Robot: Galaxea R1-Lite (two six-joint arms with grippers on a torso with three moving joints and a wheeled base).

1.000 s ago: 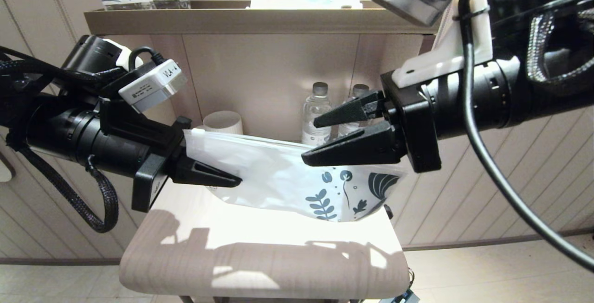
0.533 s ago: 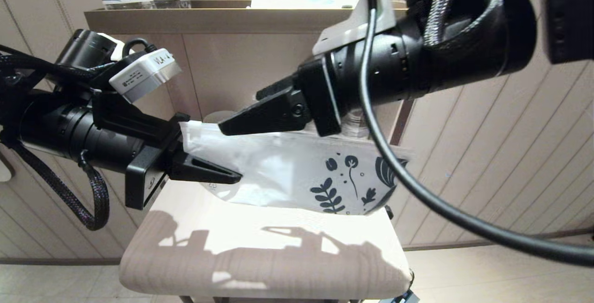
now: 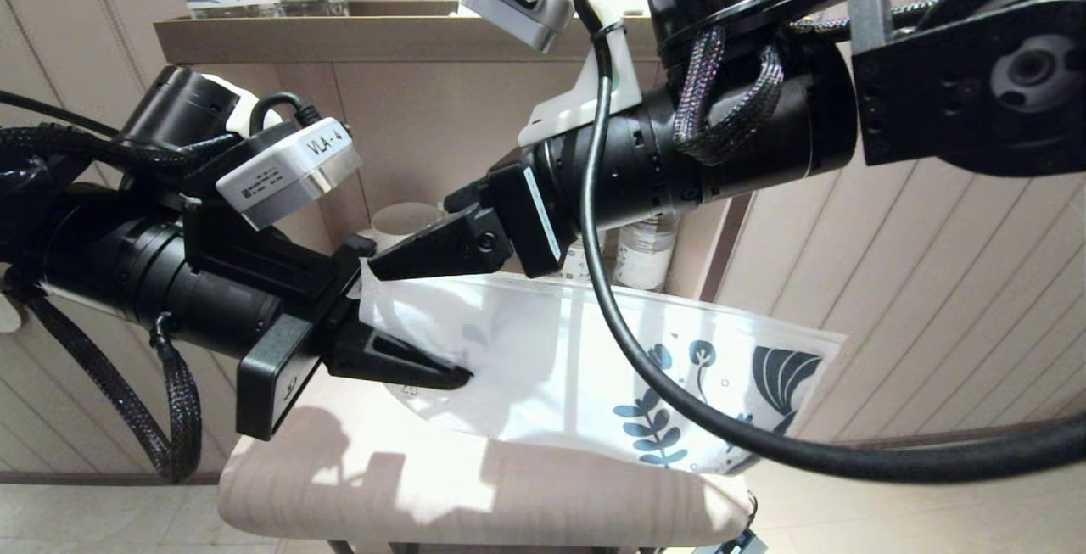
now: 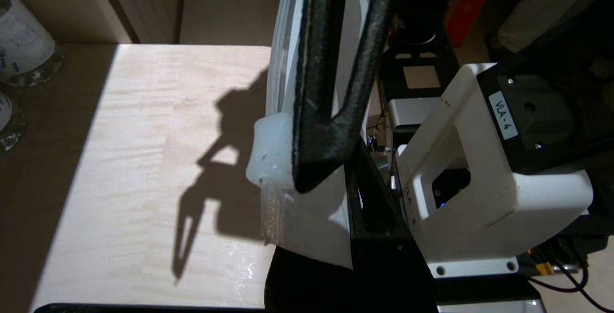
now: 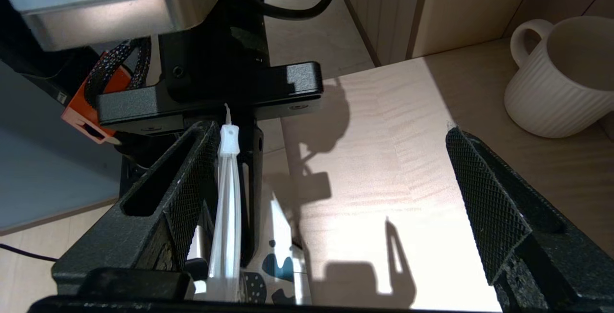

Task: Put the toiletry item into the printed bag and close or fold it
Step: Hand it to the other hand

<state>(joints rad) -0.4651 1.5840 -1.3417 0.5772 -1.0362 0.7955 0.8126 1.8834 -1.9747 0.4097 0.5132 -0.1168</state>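
Table [image 3: 356, 486] below. Printed bag [image 3: 560, 359] held in air over it, limp, slick film. My left end effector [image 3: 416, 359] clamped on its plain end. Right end effector [image 3: 407, 259] spread wide at top edge; pinch the stiffer zip strip.

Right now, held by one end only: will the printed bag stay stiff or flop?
Probably floppy: the printed bag sags from the left gripper toward its leaf-print end. Likely light and slippery, being thin frosted film. The open right gripper sits at its top edge.
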